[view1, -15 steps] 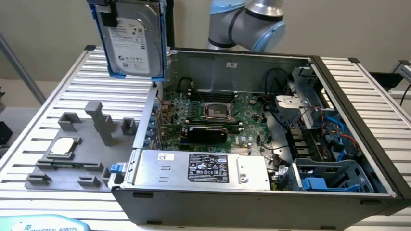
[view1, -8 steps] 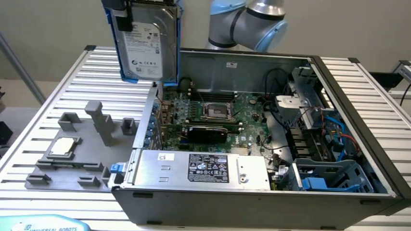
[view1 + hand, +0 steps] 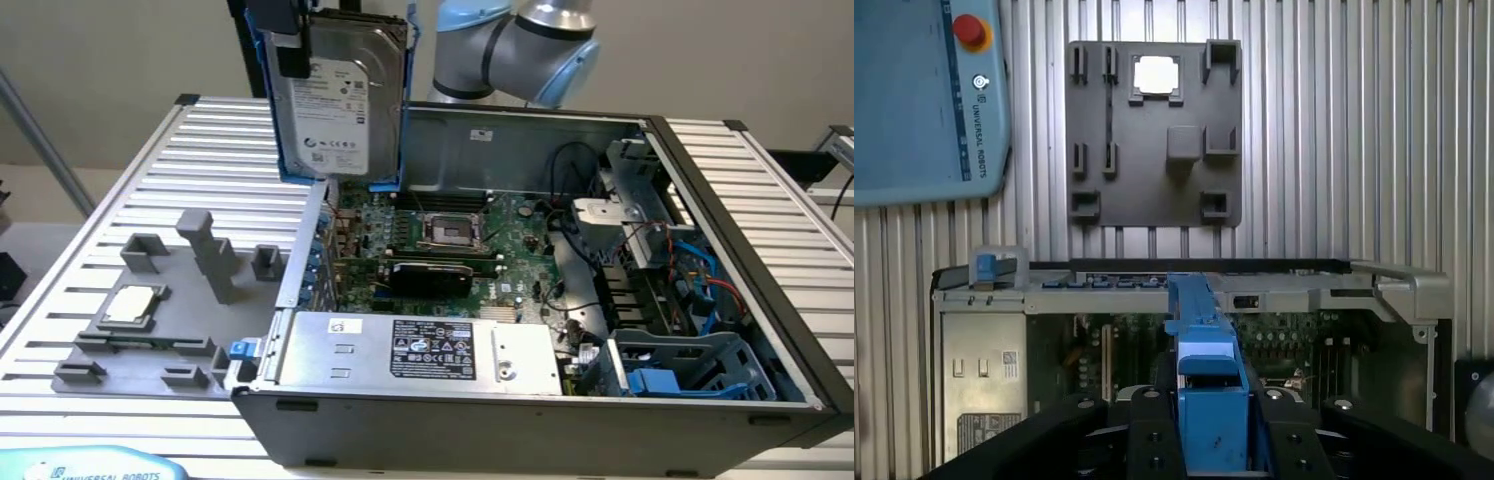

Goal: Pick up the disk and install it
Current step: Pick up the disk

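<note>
Exterior view: we saw the disk (image 3: 340,95) held upright in the air above the open case (image 3: 534,430), not touching it. Gripper (image 3: 1209,435) was clamped on its blue carrier edges. We judged it stiff, fairly heavy and shock-sensitive; the carrier rails looked the safest hold, not the label face.

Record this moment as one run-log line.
fingers: shut on disk | disk: upright, raised above open computer case | installed: not yet
</note>
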`<state>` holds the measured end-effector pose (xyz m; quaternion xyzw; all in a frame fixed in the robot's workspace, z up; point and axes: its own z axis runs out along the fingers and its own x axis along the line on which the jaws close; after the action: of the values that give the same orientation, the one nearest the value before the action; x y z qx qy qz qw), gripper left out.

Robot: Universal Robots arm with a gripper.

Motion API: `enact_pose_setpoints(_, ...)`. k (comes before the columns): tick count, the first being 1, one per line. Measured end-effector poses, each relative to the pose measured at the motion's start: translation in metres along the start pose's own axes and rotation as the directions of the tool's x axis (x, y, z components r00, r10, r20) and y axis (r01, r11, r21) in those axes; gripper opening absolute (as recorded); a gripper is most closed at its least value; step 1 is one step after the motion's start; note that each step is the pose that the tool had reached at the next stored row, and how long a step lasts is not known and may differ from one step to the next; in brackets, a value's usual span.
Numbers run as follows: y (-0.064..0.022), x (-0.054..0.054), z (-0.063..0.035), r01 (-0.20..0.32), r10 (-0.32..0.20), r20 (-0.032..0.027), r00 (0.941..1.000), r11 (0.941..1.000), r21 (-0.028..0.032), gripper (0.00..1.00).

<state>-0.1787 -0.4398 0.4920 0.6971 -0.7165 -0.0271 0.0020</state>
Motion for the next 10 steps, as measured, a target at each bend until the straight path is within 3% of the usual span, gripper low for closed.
enact_pose_setpoints(10, -0.0417, 0.013, -0.0021, 0.0, 0.0, 0.0034, 1.0, 1.0, 0.0033, 0.33)
